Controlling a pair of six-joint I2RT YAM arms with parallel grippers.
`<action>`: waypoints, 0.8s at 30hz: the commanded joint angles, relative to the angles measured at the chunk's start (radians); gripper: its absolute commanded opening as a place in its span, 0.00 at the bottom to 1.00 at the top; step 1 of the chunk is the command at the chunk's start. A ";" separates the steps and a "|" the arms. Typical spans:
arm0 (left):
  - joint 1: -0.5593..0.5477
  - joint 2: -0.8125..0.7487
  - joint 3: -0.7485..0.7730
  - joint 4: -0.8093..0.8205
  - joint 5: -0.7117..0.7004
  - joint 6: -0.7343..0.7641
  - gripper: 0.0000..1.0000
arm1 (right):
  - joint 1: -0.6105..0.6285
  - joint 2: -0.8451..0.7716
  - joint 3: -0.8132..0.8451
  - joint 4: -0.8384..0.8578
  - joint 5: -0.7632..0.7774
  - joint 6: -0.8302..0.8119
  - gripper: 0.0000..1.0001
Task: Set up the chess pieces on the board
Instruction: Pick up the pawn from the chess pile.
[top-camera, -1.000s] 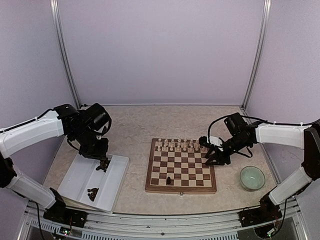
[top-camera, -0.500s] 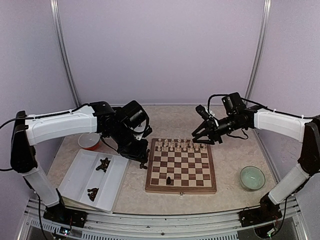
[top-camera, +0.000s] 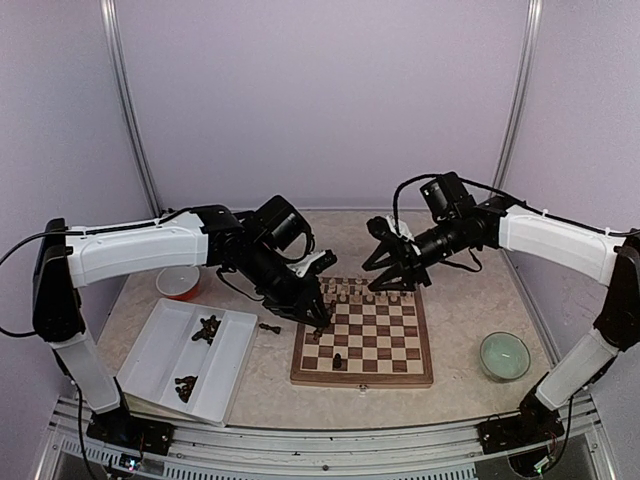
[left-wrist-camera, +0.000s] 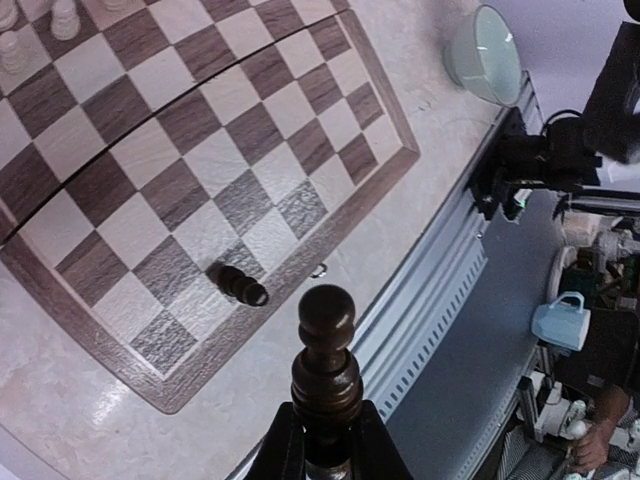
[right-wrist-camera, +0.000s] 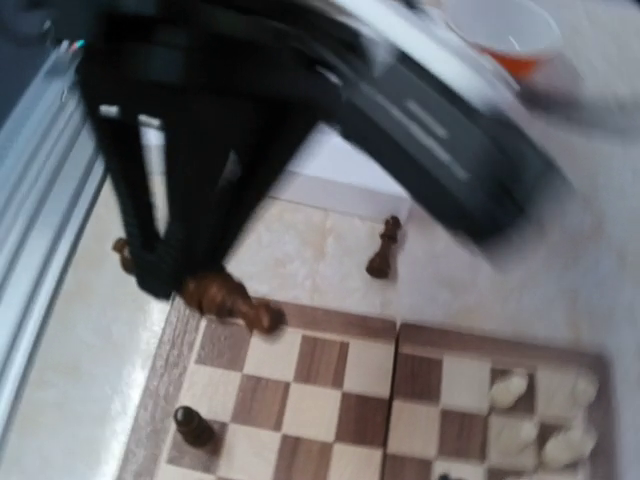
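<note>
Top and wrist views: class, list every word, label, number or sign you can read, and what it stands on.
None can be read.
The board shows no letters or numbers on its frame; the white tray and green bowl look unmarked.
In the left wrist view the background clutter is too small to read.

Board (top-camera: 360, 380): I read no letters or numbers on its frame.
Tray (top-camera: 160, 352): no label I can read.
Left arm (top-camera: 130, 250), right arm (top-camera: 555, 245): no brand I can make out.
</note>
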 joint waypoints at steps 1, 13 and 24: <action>0.020 -0.008 -0.015 0.055 0.204 0.044 0.10 | 0.109 -0.018 0.066 -0.126 0.207 -0.238 0.50; 0.023 0.021 0.006 0.073 0.338 0.057 0.10 | 0.281 0.019 0.135 -0.182 0.463 -0.365 0.49; -0.041 -0.102 -0.137 0.365 -0.017 0.072 0.09 | 0.024 0.043 0.138 -0.167 -0.169 0.058 0.49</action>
